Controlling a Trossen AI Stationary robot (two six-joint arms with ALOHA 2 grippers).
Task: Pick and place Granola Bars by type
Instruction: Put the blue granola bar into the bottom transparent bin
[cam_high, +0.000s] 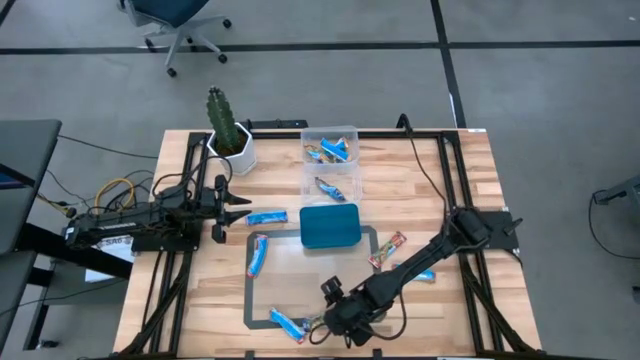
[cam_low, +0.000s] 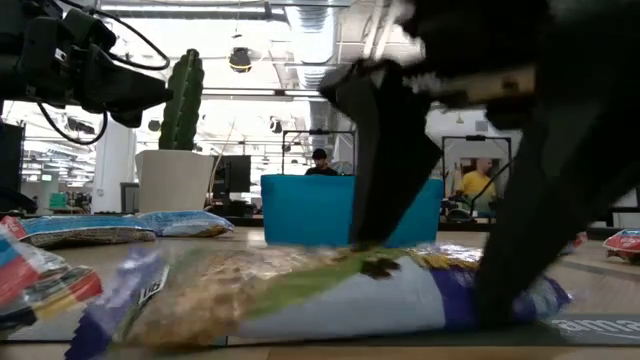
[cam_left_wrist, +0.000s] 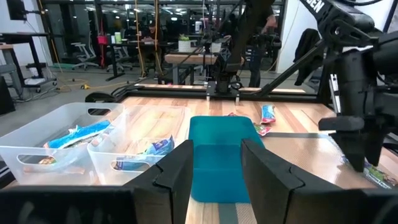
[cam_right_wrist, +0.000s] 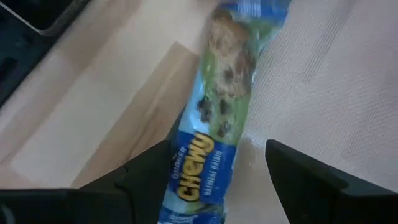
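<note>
A blue-wrapped granola bar (cam_right_wrist: 219, 106) lies flat on the table near its front edge (cam_low: 300, 290), mostly hidden under the gripper in the high view (cam_high: 316, 326). My right gripper (cam_right_wrist: 224, 180) slants down over it, open, one finger on each long side (cam_low: 435, 275) (cam_high: 335, 315). Other bars lie loose: a blue one (cam_high: 266, 217), a blue and red one (cam_high: 258, 255), one at the front left (cam_high: 288, 322), and two at the right (cam_high: 388, 248) (cam_high: 425, 275). My left gripper (cam_high: 240, 205) waits level at the table's left, open (cam_left_wrist: 214, 168) and with nothing between its fingers. My right gripper's fingers (cam_right_wrist: 149, 180) stand astride the blue bar's near half (cam_right_wrist: 199, 155), coming from above at a slant and set across it. The bar lies flat on the table. Whether either finger touches the wrapper I cannot tell.
A teal tray (cam_high: 330, 226) sits at the table's middle. Behind it stand two clear bins (cam_high: 330, 148) (cam_high: 332, 185), each with bars inside. A potted cactus (cam_high: 228, 130) is at the far left. A dark taped rectangle (cam_high: 250, 290) marks the front middle.
</note>
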